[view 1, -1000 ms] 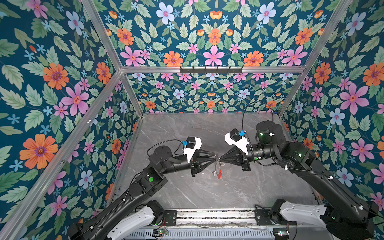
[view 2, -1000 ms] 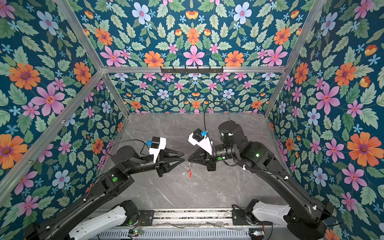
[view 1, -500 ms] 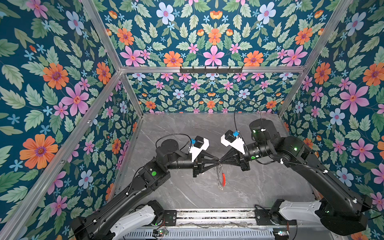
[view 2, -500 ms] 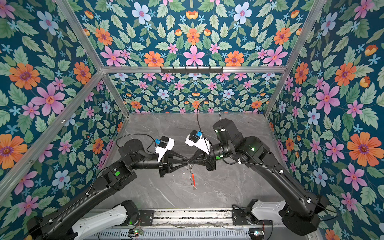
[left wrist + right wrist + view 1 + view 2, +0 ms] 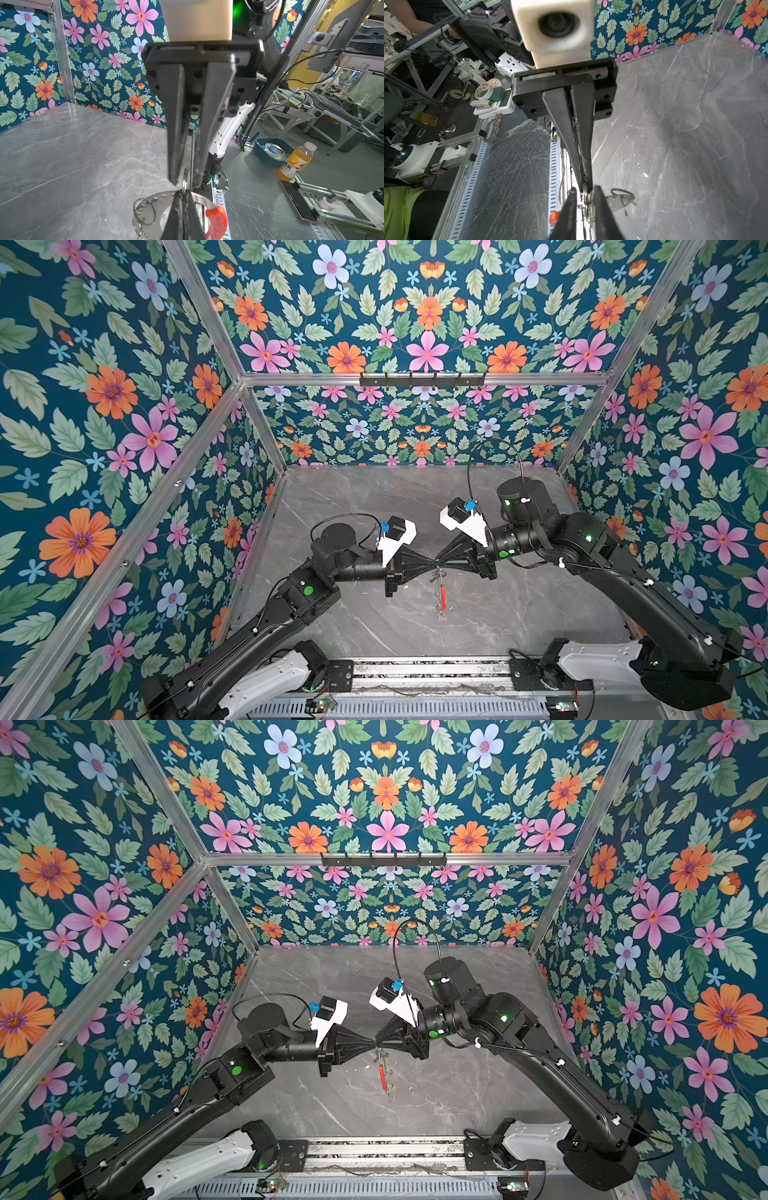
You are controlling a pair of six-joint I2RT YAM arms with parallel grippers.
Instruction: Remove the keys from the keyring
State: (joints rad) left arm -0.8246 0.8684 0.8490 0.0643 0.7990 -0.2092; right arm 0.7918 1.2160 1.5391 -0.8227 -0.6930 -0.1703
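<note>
Centrally, above the grey table (image 5: 374, 506), the left gripper (image 5: 432, 563) is seen pressed fully shut, its two fingers brought together to one point. In the left wrist view a thin piece of metal belonging to the keyring (image 5: 200, 199) is pinched at that point, so the keyring is taken to be held there. Tip to tip with it the right gripper (image 5: 439, 562) is found; the two are so close in both top views that no gap can be made out between them.

In the right wrist view the right gripper's own fingers (image 5: 600, 207) are shown parted (a modest gap, not a wide one), and a small metal loop of the keyring (image 5: 586, 204) is seen between them. Whether either finger is touching that loop cannot be told. Opposite, the closed fingers of the left gripper (image 5: 586, 187) are seen meeting the same loop.

Below the two tips the keyring (image 5: 381, 1073) is seen hanging edge-on, lifted off the table, with its red sleeve (image 5: 443, 598) on the lower part of the hoop. The red sleeve (image 5: 216, 218) is also shown in the left wrist view, curving beside the left gripper's fingers.

The keys are too small to be picked out in the top views. A thin silvery piece on a wire loop (image 5: 620, 199) is seen just beside the right gripper's finger; whether it is a key cannot be told.
</note>
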